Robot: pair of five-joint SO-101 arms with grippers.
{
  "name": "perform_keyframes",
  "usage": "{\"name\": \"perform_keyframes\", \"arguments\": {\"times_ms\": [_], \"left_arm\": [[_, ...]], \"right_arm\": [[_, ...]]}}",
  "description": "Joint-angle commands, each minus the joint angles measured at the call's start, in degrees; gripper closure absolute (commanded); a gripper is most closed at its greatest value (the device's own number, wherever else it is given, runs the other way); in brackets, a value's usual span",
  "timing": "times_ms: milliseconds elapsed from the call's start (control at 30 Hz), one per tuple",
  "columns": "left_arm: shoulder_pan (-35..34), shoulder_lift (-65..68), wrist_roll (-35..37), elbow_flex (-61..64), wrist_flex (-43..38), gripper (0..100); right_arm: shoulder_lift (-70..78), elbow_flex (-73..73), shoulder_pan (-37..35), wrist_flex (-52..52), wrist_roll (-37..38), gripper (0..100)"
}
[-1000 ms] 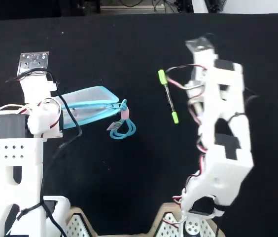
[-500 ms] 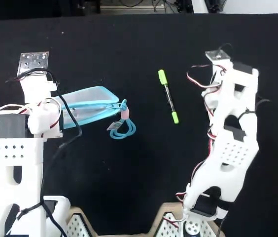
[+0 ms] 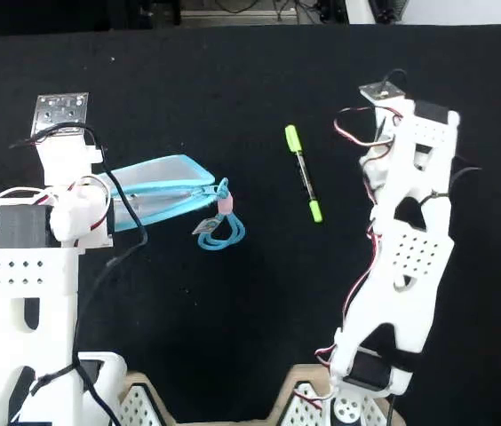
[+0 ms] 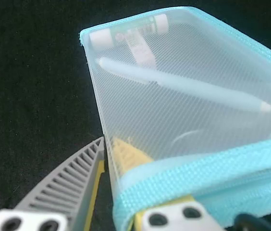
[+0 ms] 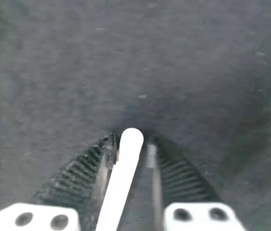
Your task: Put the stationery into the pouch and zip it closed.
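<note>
Black table (image 3: 233, 80). Right arm (image 3: 406, 257) stretched from near edge, wrist bent down beside green pen (image 3: 303, 173). Left arm (image 3: 28, 293) upright over pouch (image 3: 166, 191) lying well left of pen. Left gripper (image 4: 107, 159) pinches pouch end, one finger hidden behind mesh. Blue pen (image 4: 183, 86) inside. Right gripper (image 5: 130, 144) closing on white stick (image 5: 123, 178), its rear cut off.

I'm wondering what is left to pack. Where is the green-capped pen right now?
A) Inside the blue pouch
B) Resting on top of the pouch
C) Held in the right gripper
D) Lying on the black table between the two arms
D: the green-capped pen lies on the black table, apart from the pouch, while the right gripper is closing on a white stick.
</note>
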Motion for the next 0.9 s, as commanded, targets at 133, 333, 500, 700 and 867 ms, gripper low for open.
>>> {"name": "perform_keyframes", "arguments": {"times_ms": [133, 333, 500, 700, 867], "left_arm": [[0.0, 0.5, 0.1, 2.0, -0.3, 97], [0.0, 0.5, 0.1, 2.0, -0.2, 97], [0.0, 0.5, 0.1, 2.0, -0.3, 97], [0.0, 0.5, 0.1, 2.0, -0.3, 97], [0.0, 0.5, 0.1, 2.0, -0.3, 97]], "right_arm": [[1.1, -16.7, -0.3, 13.2, 0.7, 98.8], [1.0, -18.3, -0.3, 13.3, 0.2, 98.8], [-1.1, -16.0, -0.5, 13.5, -5.0, 98.8], [-16.0, 2.6, -4.4, 13.3, -6.1, 98.8], [-33.7, 21.2, -8.9, 11.2, -6.1, 98.8]]}}
